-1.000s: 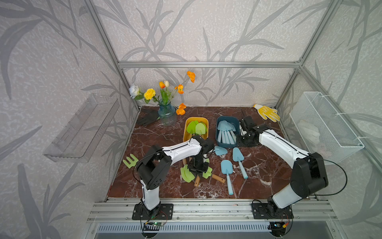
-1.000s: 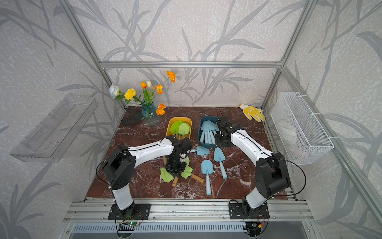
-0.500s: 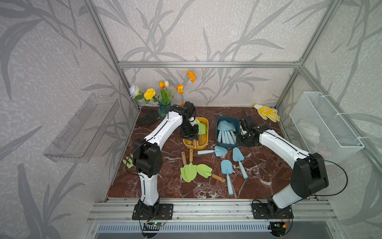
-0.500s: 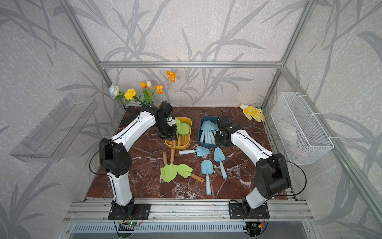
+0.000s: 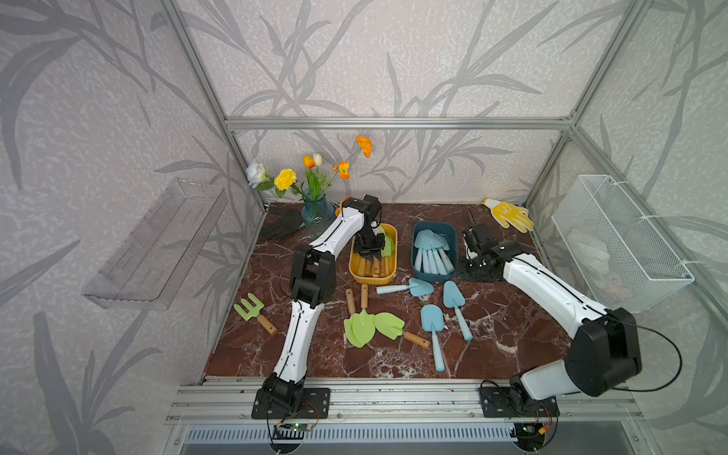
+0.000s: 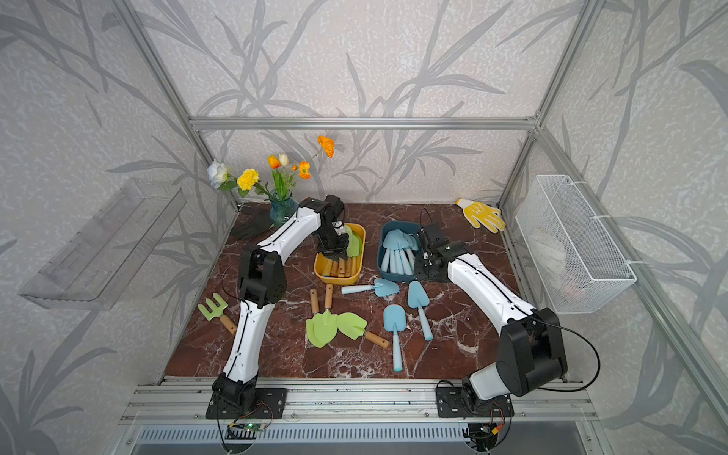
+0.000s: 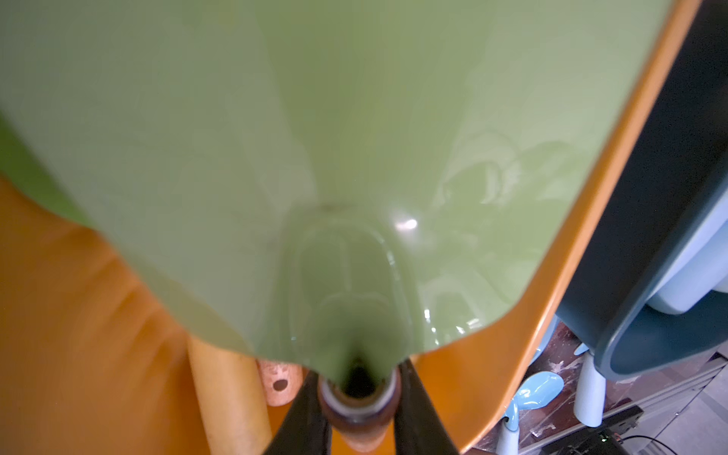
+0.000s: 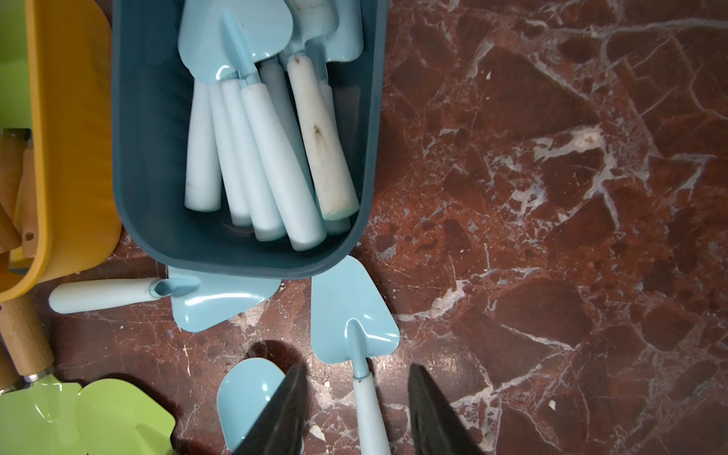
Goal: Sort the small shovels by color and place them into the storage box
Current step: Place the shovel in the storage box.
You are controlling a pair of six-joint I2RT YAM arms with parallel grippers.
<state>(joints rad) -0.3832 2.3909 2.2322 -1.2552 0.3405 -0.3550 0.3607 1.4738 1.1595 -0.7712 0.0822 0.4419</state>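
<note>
Right now we have the left arm (image 5: 335, 236) reaching over the yellow box (image 5: 372, 280). The left jaws flank the neck of a green shovel (image 7: 354, 157) whose blade lies inside that box. The fingers (image 7: 303, 417) sit right against its metal collar, and we cannot tell whether they pinch it or have let go. We judge this to be a drop-off into the green lot.

The right jaws stand apart, holding nothing, and hang just beside the blue box (image 8: 149, 236), which is well filled with pale blue shovels. The coming pick turns on a loose blue shovel (image 8: 354, 315) that lies on the bench (image 8: 551, 236) directly under those jaws. Its blade tip is at the foot of the box wall and its handle runs back between the two fingers, so the long axis crosses their closing line squarely. The right arm (image 5: 551, 287) is plainly the nearer one.

Two more blue shovels (image 5: 409, 287) lie loose close by. Three green shovels (image 5: 362, 325) rest, two with handles toward the yellow box, nearer the left arm.
</note>
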